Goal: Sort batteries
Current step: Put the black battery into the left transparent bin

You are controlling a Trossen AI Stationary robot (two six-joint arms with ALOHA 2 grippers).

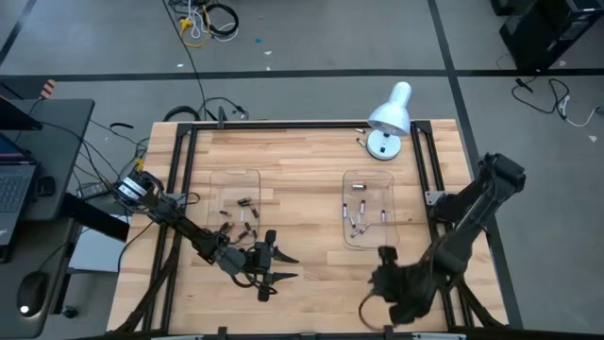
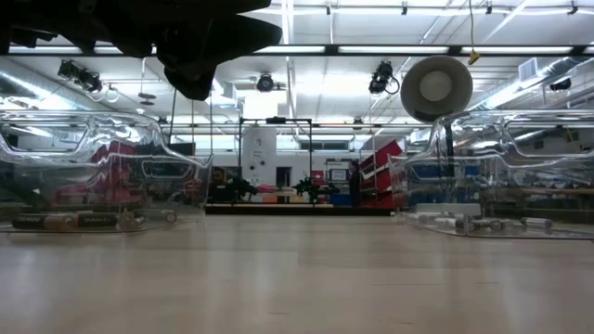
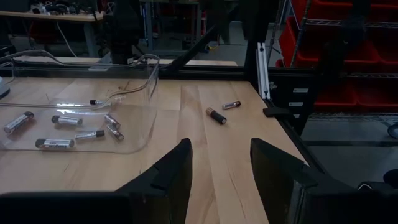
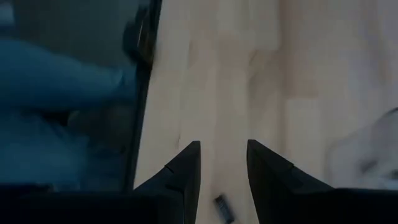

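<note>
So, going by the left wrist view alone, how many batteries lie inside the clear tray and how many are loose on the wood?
Batteries in the clear tray: 7
Loose batteries on the table beside it: 2
Total: 9

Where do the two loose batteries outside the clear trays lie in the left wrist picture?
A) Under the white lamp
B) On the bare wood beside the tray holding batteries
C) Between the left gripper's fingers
B: the two loose batteries rest on the bare wooden table beside the clear tray, beyond the open, empty left gripper.
</note>
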